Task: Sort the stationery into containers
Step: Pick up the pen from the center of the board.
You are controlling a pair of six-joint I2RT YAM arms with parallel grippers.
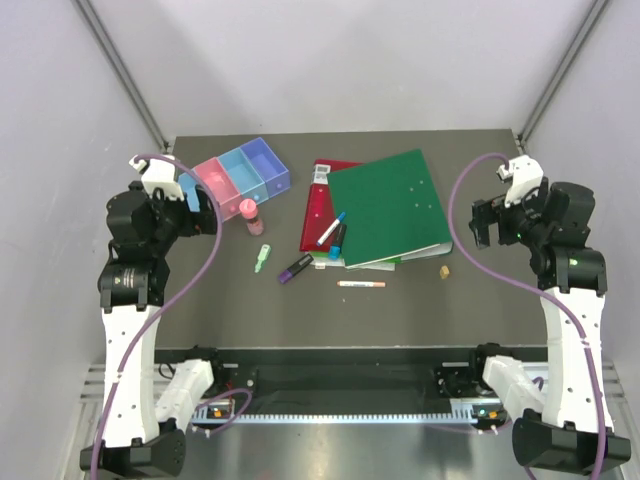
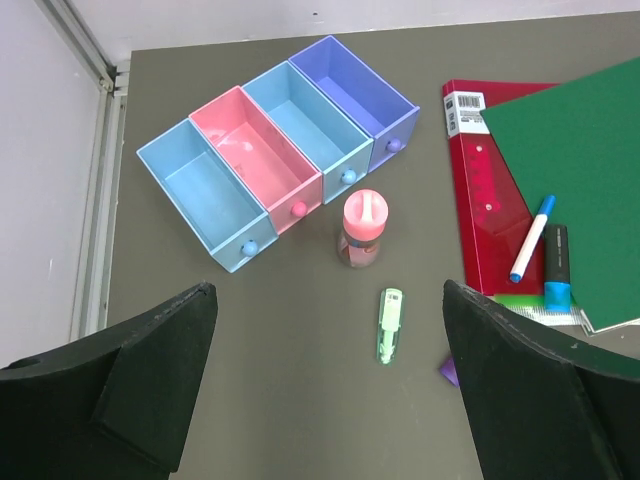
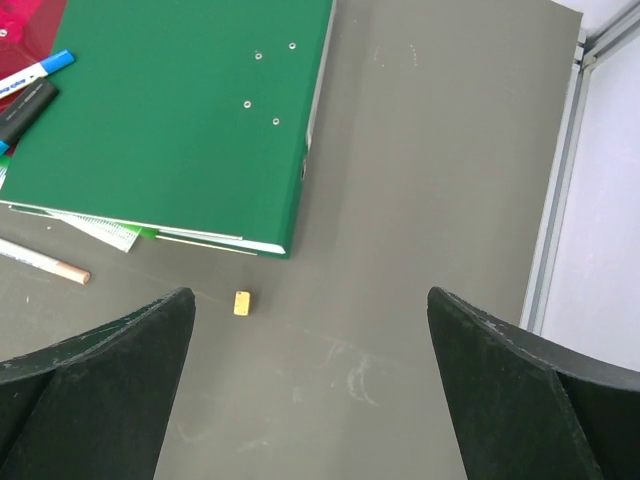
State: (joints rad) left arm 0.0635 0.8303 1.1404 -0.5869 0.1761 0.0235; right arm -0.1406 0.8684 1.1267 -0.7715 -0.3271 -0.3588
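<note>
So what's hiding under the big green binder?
Under the green binder, a red folder pokes out on the left and white-green papers peek out at the near edge. Anything else is covered.

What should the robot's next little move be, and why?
Probably ease the left end effector down toward the pink-capped bottle: it is open and empty, and the bottle stands upright just ahead, beside the four empty bins.

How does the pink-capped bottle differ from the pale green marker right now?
The pink-capped bottle stands upright; the pale green marker lies flat. The bottle is stubby and wide, the marker slim. The bottle sits closer to the row of bins than the marker. Both rest on the table, outside the bins.
</note>
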